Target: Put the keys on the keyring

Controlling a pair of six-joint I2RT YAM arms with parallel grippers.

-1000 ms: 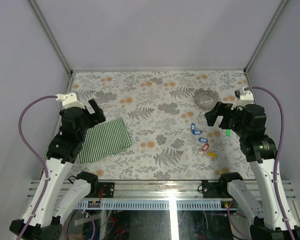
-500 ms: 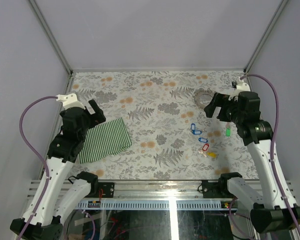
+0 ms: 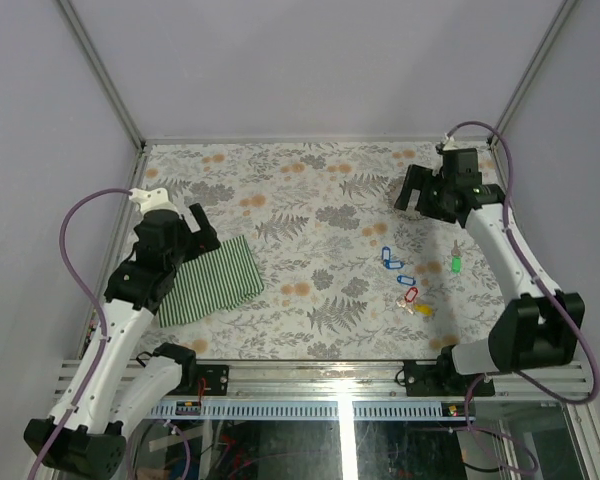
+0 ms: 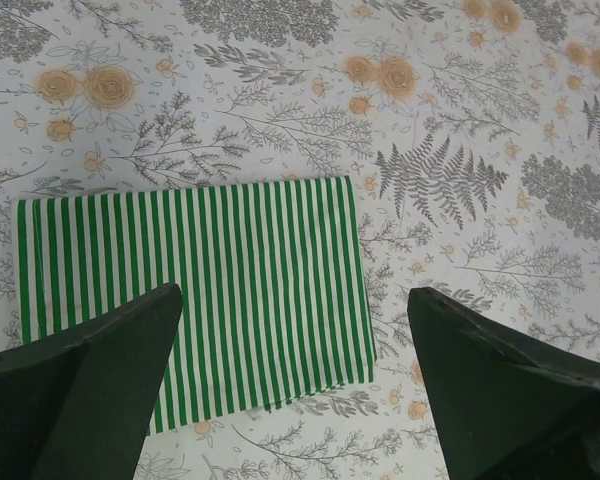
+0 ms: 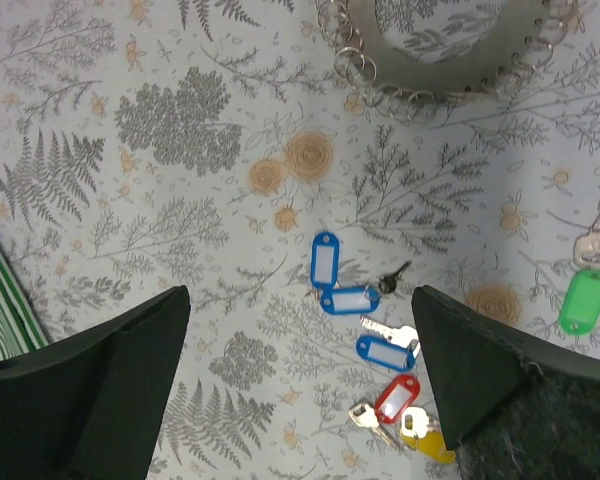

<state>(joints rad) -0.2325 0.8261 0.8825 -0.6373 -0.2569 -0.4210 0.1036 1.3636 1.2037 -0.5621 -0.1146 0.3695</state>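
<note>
On the flower-printed table [image 3: 310, 200] the biggest loose thing is one green striped cloth [image 3: 212, 280], folded flat on the left side; my left gripper [image 3: 195, 225] hangs over its far edge, fingers spread wide with nothing between them; in the left wrist view the cloth fills the gap between my two fingers and nothing else lies near it.

Next comes one keyring [image 5: 430, 78], a silvery curved band hung with many small wire loops, lying flat near the far right corner; my right wrist view cuts off its far part, and from above my right gripper [image 3: 418, 193] covers much of it. That gripper is also spread wide and empty, held above the table.

Smallest are the keys [image 5: 365, 330], six tags in all, none on the keyring: three blue tags [image 5: 323, 258] close together, one red tag [image 5: 395, 397] and one yellow tag [image 5: 430, 445] just beside each other nearer my bases, and one green tag [image 5: 584, 300] apart to the right with a silver key on its loop. All six lie on the table nearer to me than the ring; a few bare metal keys lie among the blue and red ones; I cannot tell which tag each belongs to.
</note>
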